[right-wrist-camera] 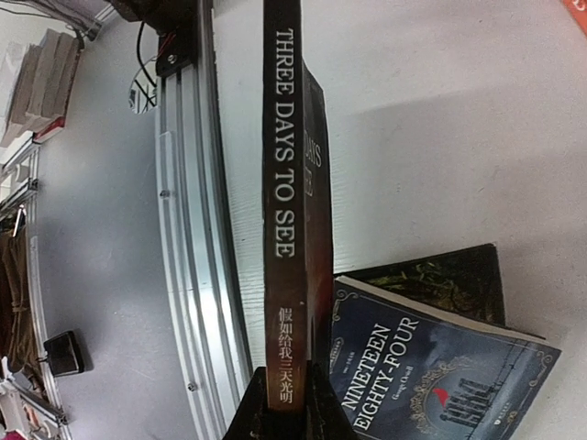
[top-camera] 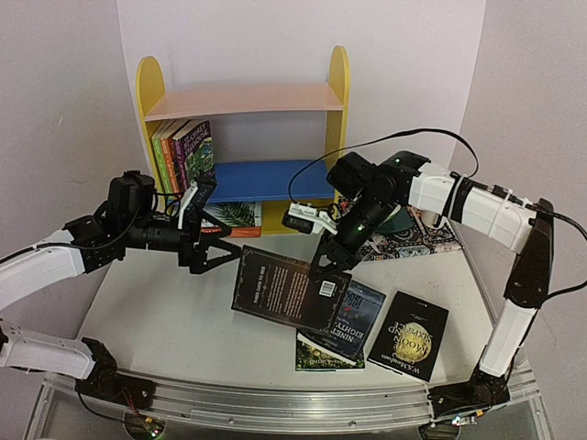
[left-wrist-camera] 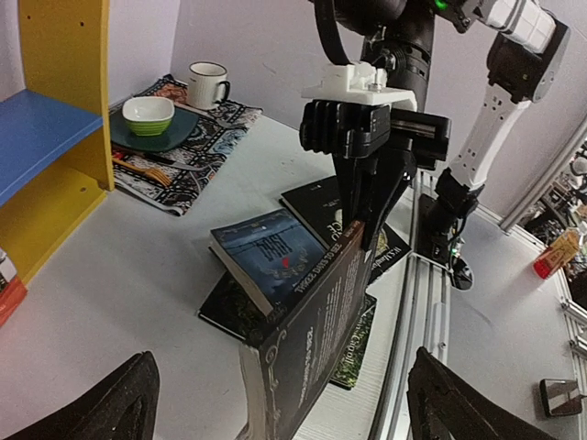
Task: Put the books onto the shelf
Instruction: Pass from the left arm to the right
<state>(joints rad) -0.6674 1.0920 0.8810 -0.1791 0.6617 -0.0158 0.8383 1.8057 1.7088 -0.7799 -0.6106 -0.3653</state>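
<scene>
The right end effector (top-camera: 328, 268) pinches the right edge of a dark book (top-camera: 284, 291) tilted over the table (top-camera: 156, 321), left end effector (top-camera: 220, 225) spread wide beside its left corner, blue book (top-camera: 359, 316) and black book (top-camera: 409, 335) lying nearby, upright books (top-camera: 183, 151) in the shelf (top-camera: 234, 99).

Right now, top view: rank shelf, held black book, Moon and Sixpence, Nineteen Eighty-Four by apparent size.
1. shelf
2. held black book (raised nearer the camera, so it looks bigger)
3. Moon and Sixpence
Nineteen Eighty-Four: partly covered, can't rank against Moon and Sixpence.
</scene>
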